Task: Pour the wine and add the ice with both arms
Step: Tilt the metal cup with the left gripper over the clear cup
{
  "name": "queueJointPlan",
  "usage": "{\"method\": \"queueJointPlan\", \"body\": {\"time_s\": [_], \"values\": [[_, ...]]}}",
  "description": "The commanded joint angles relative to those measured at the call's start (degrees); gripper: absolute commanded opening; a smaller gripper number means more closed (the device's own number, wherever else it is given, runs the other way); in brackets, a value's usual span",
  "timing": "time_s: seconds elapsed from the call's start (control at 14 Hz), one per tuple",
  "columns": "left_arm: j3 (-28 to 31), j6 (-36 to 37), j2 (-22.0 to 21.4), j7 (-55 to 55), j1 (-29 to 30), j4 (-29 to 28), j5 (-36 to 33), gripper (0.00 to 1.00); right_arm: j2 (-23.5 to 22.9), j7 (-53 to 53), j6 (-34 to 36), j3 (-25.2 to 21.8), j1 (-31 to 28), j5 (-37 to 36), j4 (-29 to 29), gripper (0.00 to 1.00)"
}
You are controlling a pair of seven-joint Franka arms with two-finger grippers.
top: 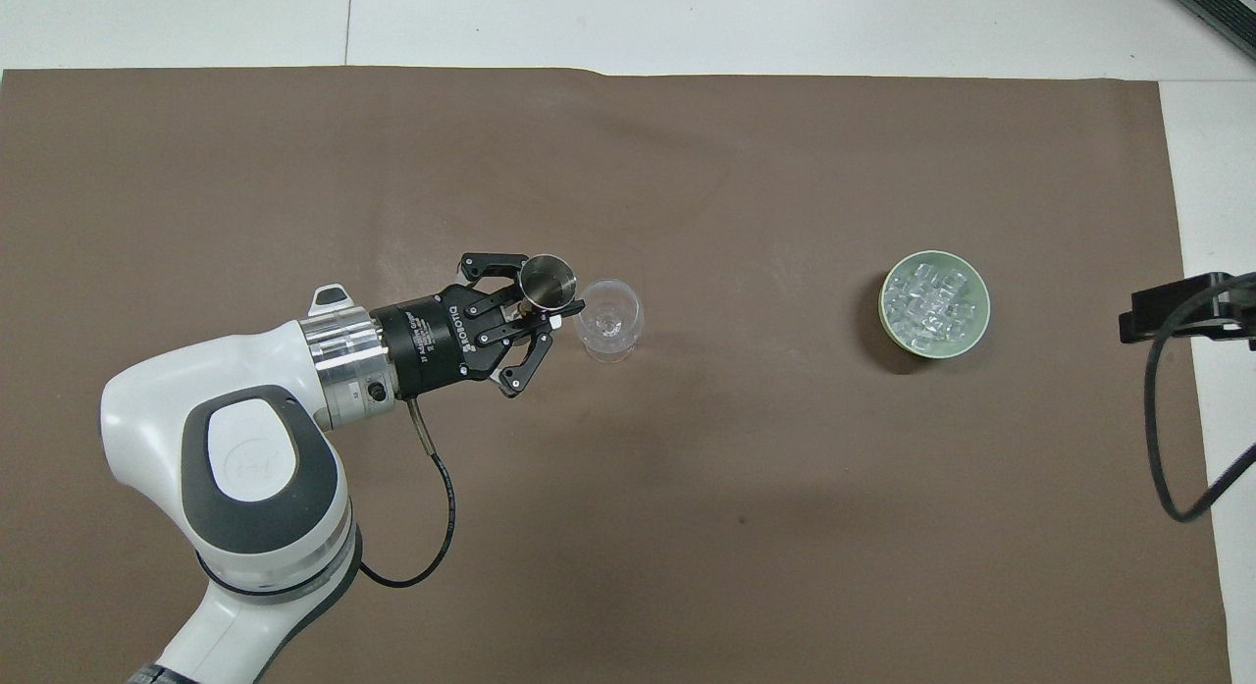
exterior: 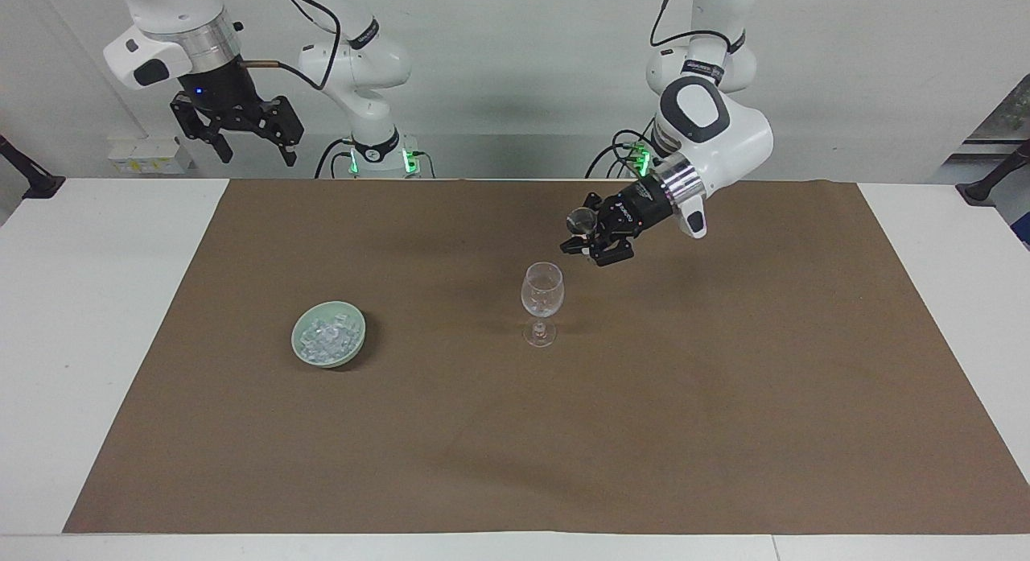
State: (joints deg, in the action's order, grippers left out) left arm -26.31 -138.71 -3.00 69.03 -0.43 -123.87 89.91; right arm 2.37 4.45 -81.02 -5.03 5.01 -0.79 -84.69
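An empty-looking clear wine glass (exterior: 541, 291) (top: 609, 318) stands upright mid-mat. My left gripper (exterior: 578, 244) (top: 551, 318) hovers beside the glass's rim, on the left arm's side, and is shut on a small metal cup (exterior: 579, 219) (top: 548, 281) held mouth up. No wine shows in the cup or the glass. The ice (exterior: 326, 337) (top: 932, 301) is heaped in a pale green bowl (exterior: 360, 340) (top: 934, 255) toward the right arm's end. My right gripper (exterior: 256, 154) waits raised and open near that arm's base.
A brown mat (exterior: 724, 384) covers most of the white table (exterior: 96, 344). Glass and bowl stand well apart on the mat.
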Motion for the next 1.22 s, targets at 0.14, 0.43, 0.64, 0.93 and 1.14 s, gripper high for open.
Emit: {"method": "queueJointPlan", "body": {"time_s": [0.14,0.43,0.64,0.93,1.14], "values": [[-0.85,-1.74,0.54,1.36,-0.45,1.35,-5.08,0.0,-0.09,0.91,0.78,0.02,-0.17,0.09,0.58,1.0],[-1.98,-2.61,0.8,5.49,-0.45,2.23,-11.67,0.0,-0.09,0.91,0.78,0.02,-0.17,0.09,0.58,1.0],[-3.49,-6.14,2.64,9.7,-0.45,3.89,-16.33,0.0,-0.09,0.91,0.78,0.02,-0.17,0.09,0.58,1.0],[-3.57,-5.87,4.66,17.17,-0.45,7.06,-26.52,0.0,-0.09,0.91,0.78,0.02,-0.17,0.09,0.58,1.0],[-3.57,-5.44,5.19,20.7,-0.36,7.86,-32.51,0.0,-0.09,0.91,0.78,0.02,-0.17,0.09,0.58,1.0]]}}
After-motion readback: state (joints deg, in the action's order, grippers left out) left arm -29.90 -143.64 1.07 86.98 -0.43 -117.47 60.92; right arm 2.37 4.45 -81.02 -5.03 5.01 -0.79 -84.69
